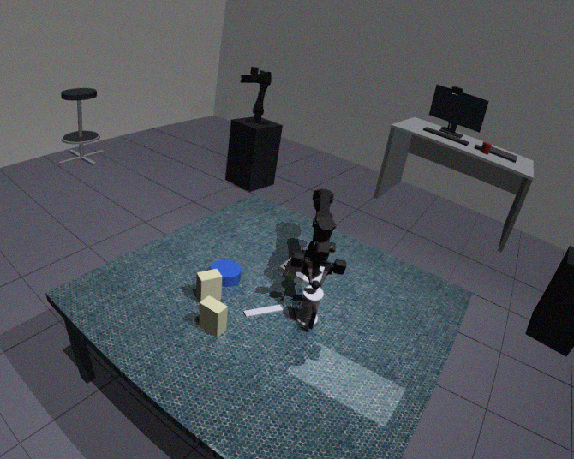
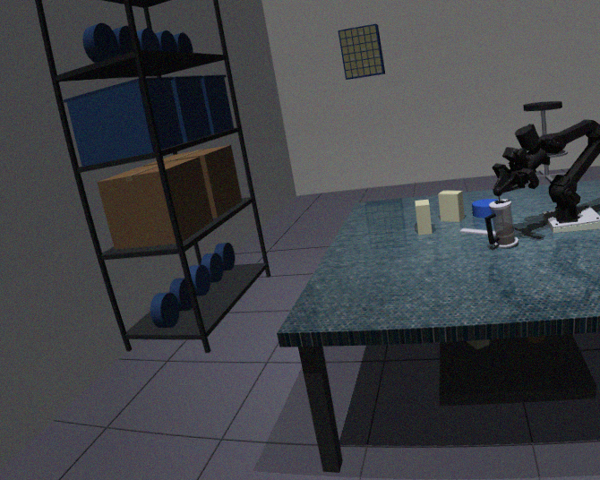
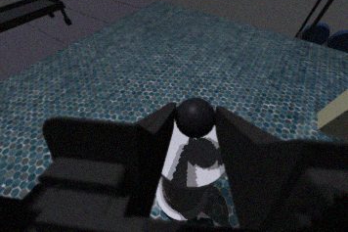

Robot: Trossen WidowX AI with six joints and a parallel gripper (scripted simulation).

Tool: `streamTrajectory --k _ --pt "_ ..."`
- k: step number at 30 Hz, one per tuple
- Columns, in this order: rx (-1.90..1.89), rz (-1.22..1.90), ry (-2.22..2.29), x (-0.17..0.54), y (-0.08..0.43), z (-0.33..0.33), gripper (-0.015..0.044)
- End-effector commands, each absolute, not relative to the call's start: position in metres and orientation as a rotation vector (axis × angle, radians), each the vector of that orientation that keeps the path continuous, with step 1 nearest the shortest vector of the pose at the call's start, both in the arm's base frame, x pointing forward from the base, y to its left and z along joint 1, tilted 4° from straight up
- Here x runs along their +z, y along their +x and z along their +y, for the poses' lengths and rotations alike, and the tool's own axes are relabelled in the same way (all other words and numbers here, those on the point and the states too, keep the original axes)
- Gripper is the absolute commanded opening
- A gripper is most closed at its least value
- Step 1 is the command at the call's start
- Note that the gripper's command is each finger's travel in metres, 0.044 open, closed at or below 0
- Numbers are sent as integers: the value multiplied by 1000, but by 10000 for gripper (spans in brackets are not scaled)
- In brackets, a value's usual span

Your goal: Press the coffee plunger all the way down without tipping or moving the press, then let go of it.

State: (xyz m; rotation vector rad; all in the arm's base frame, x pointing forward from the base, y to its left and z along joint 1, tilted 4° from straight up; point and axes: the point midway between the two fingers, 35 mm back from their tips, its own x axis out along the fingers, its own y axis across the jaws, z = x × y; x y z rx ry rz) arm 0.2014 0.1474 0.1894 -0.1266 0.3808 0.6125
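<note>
- The plunger knob (image 3: 195, 116), a dark ball, is sitting between the two fingers in the wrist view, with a finger pressing against each side of it.
- The knob is lying just above the white lid (image 3: 192, 165) of the coffee press (image 2: 504, 223), close to it; no stretch of rod is showing between them in the wrist view.
- The gripper (image 3: 195, 121) is standing at a narrow opening and clamping the knob; the fingertips are reaching down to about the knob's level, above the lid.
- The press is standing upright on the teal mosaic table (image 2: 419, 289), its dark handle (image 2: 490, 229) facing away from the arm's base and its pale foot resting flat on the top.
- The arm (image 2: 574, 155) is rising from its pale base plate (image 2: 575, 222), bending at the elbow and reaching forward and down, so that the gripper is pointing down onto the top of the press.
- In the top view the gripper (image 1: 314, 285) is hanging directly over the press (image 1: 309, 308).
- A flat white strip (image 1: 263, 310) is lying on the table just beside the press.
- Two cream blocks (image 1: 211, 301) are standing further off, and a blue disc (image 1: 227, 271) is lying beyond them, all apart from the press.
</note>
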Motion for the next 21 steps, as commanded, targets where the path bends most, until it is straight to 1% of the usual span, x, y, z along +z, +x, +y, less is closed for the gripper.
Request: streamTrajectory --k 1,21 --pt "612 424 -151 176 203 148 121" --pt "612 424 -150 178 205 150 121"
